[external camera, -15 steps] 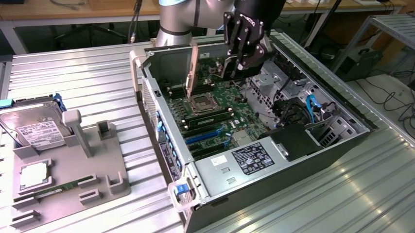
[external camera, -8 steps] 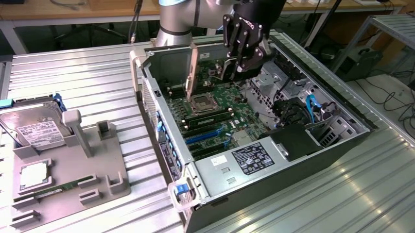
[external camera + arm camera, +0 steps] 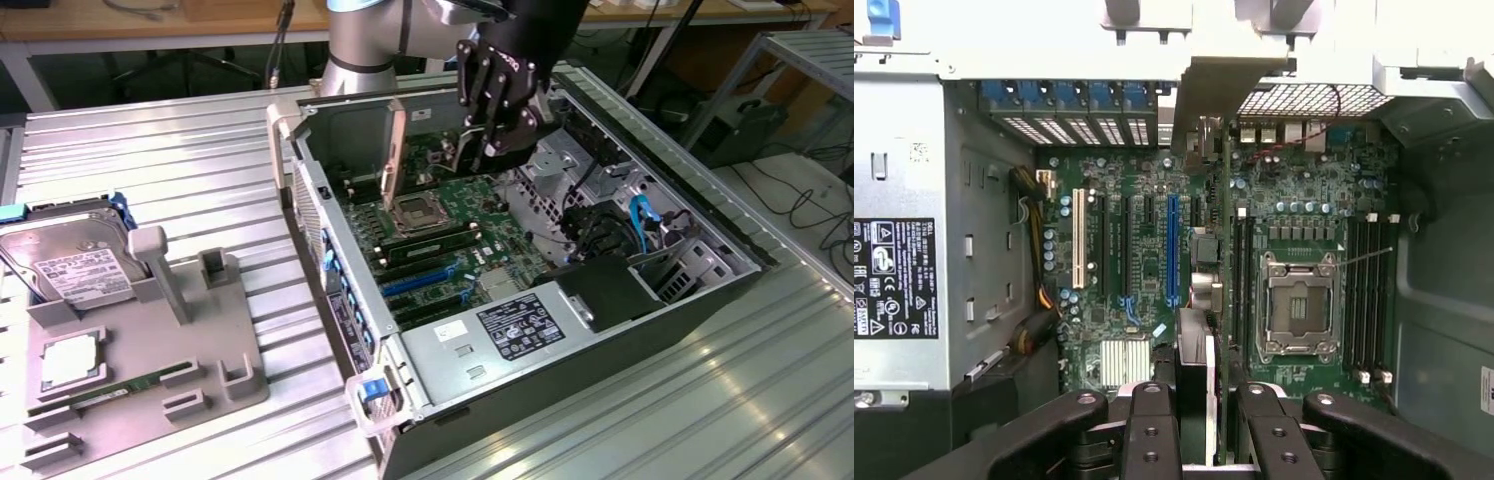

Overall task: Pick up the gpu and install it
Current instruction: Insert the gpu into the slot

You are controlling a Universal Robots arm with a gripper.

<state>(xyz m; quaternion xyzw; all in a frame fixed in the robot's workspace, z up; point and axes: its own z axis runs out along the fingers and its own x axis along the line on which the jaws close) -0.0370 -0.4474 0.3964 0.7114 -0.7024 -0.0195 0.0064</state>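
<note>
Wrist view first: I see the gpu (image 3: 1199,395) edge-on, pinched between the two black fingers (image 3: 1150,430) of my tool (image 3: 1199,440), which is closed on the card with only the card's thickness between them. The card runs away from the camera toward its silver end bracket (image 3: 1226,90), which sits up at the rear slot openings of the case. It hangs over the motherboard (image 3: 1144,260), between the blue expansion slot (image 3: 1173,250) and the empty processor socket (image 3: 1297,305); I cannot tell whether its edge is touching any slot. In the exterior view the tool (image 3: 497,140) reaches down into the open computer case (image 3: 694,200) from the far side, and I can make out the gpu (image 3: 392,150) as a tall thin plate standing upright above the socket (image 3: 416,213), its top near the case's far wall. The power supply (image 3: 507,335) with its black label fills the near end of the case, and blue cables (image 3: 638,222) lie toward the exterior view's right. The case rests on the ribbed metal worktop (image 3: 160,170). Well apart, at the exterior view's left, a grey fixture tray (image 3: 200,345) carries a hard drive (image 3: 74,260), a processor chip (image 3: 70,360) and a narrow green memory stick (image 3: 114,392).
</note>
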